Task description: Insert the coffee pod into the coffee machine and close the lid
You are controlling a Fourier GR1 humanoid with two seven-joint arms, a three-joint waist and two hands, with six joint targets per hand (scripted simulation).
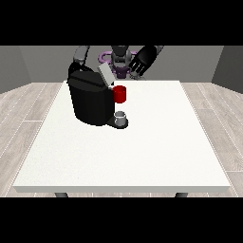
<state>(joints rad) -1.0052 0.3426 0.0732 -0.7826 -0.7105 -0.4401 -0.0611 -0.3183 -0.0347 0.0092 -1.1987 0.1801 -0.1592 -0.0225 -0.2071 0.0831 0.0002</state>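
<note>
**Hand raised at the far edge, grey thing on the machine's base**

- White counter fills the mid view; robot small at its far side.
- Black coffee machine stands on the counter's far portion, towards the view's left. Its grey lid is tilted up, open.
- A red thing at the machine sits at the machine's front, just below the raised lid.
- Under that, a small grey thing rests on the machine's dark base plate. Cannot tell whether it is the coffee pod or a cup, so the pod's place stays unconfirmed.
- Hand at the view's right: lifted above the counter's far edge, well apart from the machine, back towards the camera, fingers spread and hanging slightly down, nothing held.
- Hand at the view's left: partly hidden behind the machine; the grey arm and part of the black hand show above it. Cannot tell how its fingers lie.
</note>
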